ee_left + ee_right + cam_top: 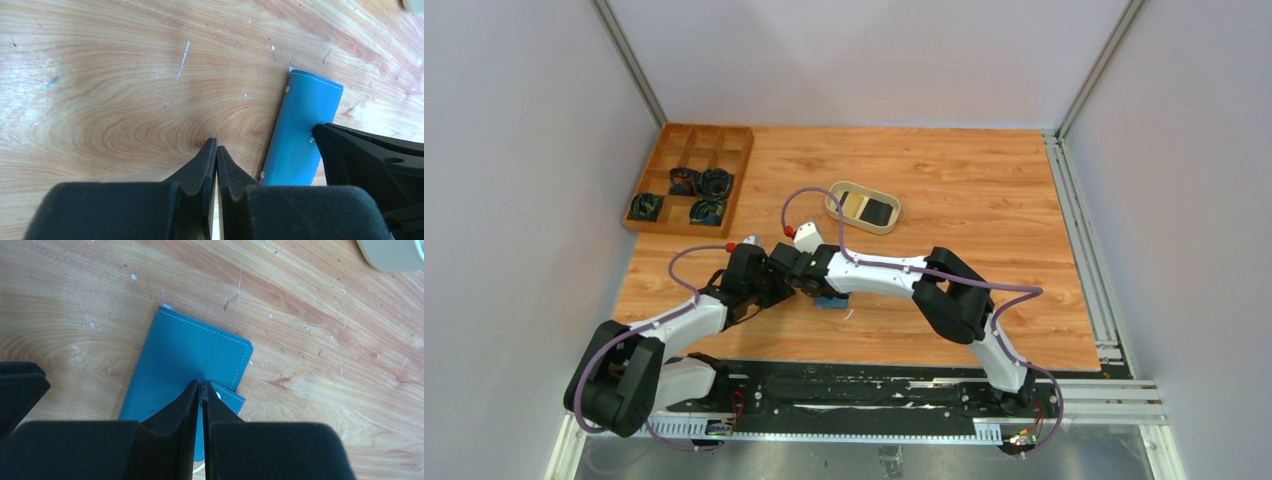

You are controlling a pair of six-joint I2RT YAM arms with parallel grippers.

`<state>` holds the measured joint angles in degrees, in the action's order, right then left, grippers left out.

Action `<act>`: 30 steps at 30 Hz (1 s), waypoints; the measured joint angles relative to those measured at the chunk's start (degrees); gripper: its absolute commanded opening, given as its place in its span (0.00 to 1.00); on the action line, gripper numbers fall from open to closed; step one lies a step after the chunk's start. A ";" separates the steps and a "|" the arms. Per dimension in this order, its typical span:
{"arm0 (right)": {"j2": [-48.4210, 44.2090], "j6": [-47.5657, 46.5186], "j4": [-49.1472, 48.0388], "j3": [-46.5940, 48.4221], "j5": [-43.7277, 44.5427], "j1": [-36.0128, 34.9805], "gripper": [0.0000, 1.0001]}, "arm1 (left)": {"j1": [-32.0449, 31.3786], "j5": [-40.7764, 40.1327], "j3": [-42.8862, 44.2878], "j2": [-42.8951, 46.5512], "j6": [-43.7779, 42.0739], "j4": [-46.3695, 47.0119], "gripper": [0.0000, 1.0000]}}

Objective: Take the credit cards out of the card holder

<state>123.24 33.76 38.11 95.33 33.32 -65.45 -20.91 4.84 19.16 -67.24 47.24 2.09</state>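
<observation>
Left arm: bent low, reached in toward the middle.
Left gripper: fingers pressed tight together.
Right arm: bent, stretched across to the left.
Right gripper: fingers pressed tight together.

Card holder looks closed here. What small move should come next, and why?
Probably the right claw should pull the snap tab up to unfold the card holder. It lies closed on the table; that claw's shut tips sit at the tab, and the left claw is shut over bare wood beside it.
</observation>
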 measured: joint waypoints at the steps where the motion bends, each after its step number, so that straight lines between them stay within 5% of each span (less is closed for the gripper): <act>1: 0.04 0.00 0.00 0.00 0.00 0.00 0.08 | 0.07 0.04 0.00 0.04 0.00 -0.09 0.09; 4: 0.09 0.04 0.00 0.00 0.00 0.00 0.00 | 0.15 0.11 0.00 0.20 -0.02 -0.37 0.09; 30: -7.10 -0.66 -7.43 -5.44 -0.52 0.00 0.00 | 0.17 0.07 0.00 0.79 -0.17 -1.33 0.09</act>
<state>116.14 33.10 30.68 89.89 32.80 -65.45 -20.73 4.91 19.16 -66.46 47.07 0.75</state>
